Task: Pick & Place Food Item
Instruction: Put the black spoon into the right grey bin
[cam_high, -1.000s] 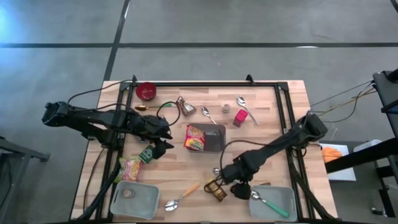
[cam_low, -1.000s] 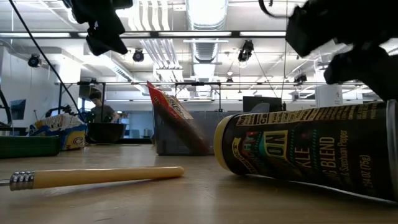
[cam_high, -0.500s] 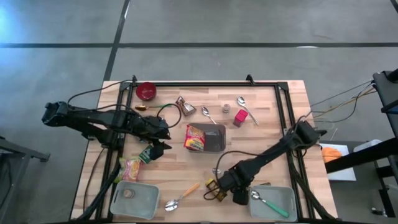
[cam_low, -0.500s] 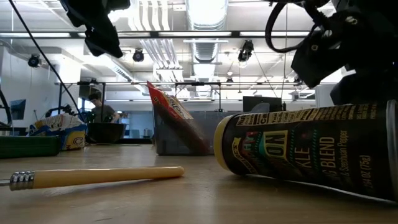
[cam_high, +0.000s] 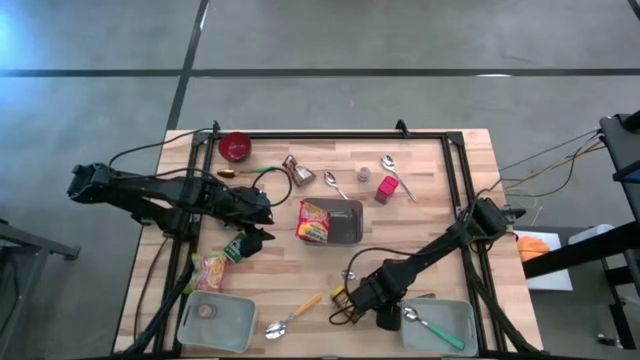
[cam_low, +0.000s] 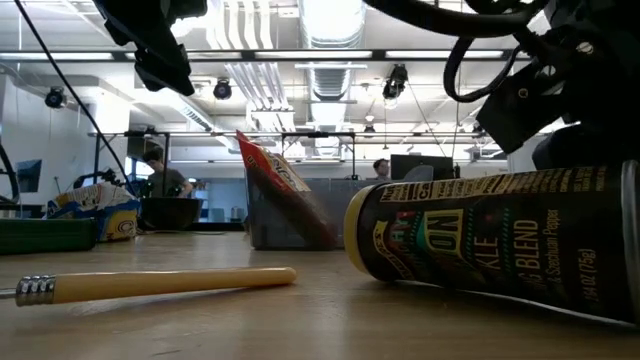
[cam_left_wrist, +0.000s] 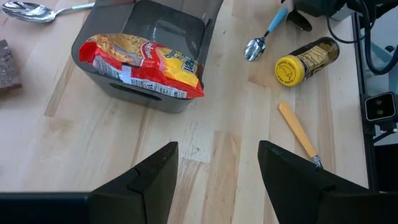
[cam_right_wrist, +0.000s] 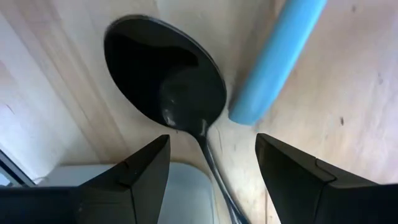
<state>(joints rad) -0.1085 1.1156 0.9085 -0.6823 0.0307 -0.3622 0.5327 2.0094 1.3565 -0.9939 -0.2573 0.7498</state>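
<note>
The red and yellow noodle packet (cam_high: 314, 220) leans over the left rim of the grey bin (cam_high: 345, 222) at mid-table; the left wrist view shows the packet (cam_left_wrist: 143, 62) too. A dark spice jar (cam_low: 490, 240) with a yellow lid (cam_left_wrist: 287, 70) lies on its side near the front edge. My right gripper (cam_high: 375, 305) hangs open just right of the jar (cam_high: 345, 305), pointing down, with a spoon bowl (cam_right_wrist: 165, 81) and a blue handle end (cam_right_wrist: 273, 62) on the wood below it. My left gripper (cam_high: 258, 236) waits open left of the bin.
A grey tray (cam_high: 445, 338) with a green-handled spoon sits at the front right, another tray (cam_high: 215, 320) at the front left. An orange-handled spoon (cam_high: 292, 316) lies between them. A snack packet (cam_high: 210, 270), a red bowl (cam_high: 235, 146) and small items lie farther off.
My right gripper has come down. Its fingers have stayed open. The jar, the packet and the bin have not moved.
</note>
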